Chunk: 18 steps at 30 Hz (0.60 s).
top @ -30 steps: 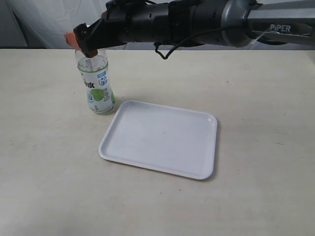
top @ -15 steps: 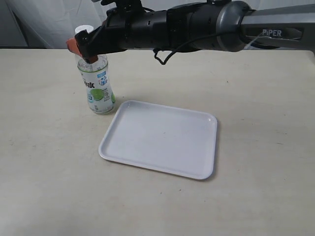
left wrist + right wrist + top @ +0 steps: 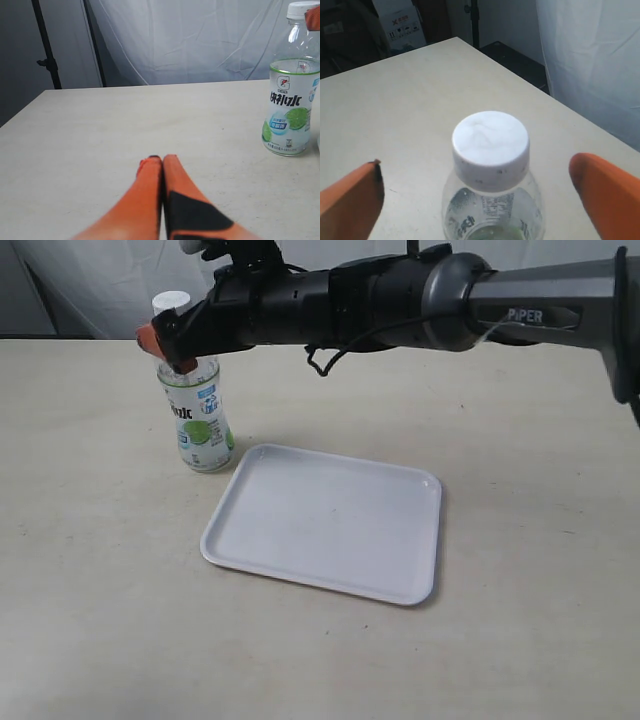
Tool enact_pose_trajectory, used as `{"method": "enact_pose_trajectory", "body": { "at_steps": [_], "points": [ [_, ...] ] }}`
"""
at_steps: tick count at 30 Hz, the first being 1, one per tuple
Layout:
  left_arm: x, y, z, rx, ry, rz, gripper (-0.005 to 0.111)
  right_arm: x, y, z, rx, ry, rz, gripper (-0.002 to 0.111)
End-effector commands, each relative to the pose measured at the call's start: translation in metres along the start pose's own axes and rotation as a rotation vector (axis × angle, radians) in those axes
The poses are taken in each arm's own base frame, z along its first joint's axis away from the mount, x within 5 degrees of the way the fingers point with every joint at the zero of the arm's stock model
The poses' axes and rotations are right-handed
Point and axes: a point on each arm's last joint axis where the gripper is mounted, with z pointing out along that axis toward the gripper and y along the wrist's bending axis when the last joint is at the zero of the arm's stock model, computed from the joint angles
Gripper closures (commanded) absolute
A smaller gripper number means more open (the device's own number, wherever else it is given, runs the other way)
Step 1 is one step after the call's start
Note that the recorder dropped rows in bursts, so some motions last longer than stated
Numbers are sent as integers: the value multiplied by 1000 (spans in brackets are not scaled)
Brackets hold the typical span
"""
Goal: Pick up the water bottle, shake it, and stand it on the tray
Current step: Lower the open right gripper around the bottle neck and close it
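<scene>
Bottle on table beside tray; right gripper spread at the cap, left gripper closed.

Exterior view: the white tray (image 3: 330, 525) lies flat on the beige table (image 3: 520, 570), lower centre of frame. The water bottle (image 3: 197, 420) stands upright on the table, left of centre, just beside the tray's upper-left corner; I cannot tell whether they touch. The right arm (image 3: 400, 295) reaches in from the upper right along the top of the frame. The right gripper (image 3: 166, 347) sits at the bottle's neck. Right wrist view: the orange fingers (image 3: 602, 192) are apart, one on each side of the white cap (image 3: 490, 142), with a gap showing on both sides. Left wrist view: the left gripper (image 3: 156, 160) has its fingers pressed together over the table, bottle at the frame's right edge, well apart.
</scene>
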Motion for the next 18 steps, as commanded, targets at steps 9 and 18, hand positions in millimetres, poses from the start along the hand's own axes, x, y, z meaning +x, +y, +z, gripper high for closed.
{"method": "enact_pose_trajectory", "body": {
  "at_steps": [9, 18],
  "points": [
    [0, 0, 0, 0, -6, -4, 107, 9, -10, 19, 18, 1, 19, 8],
    [0, 0, 0, 0, -6, -4, 107, 33, -11, 32, -11, 41, 37, 8]
  ]
}}
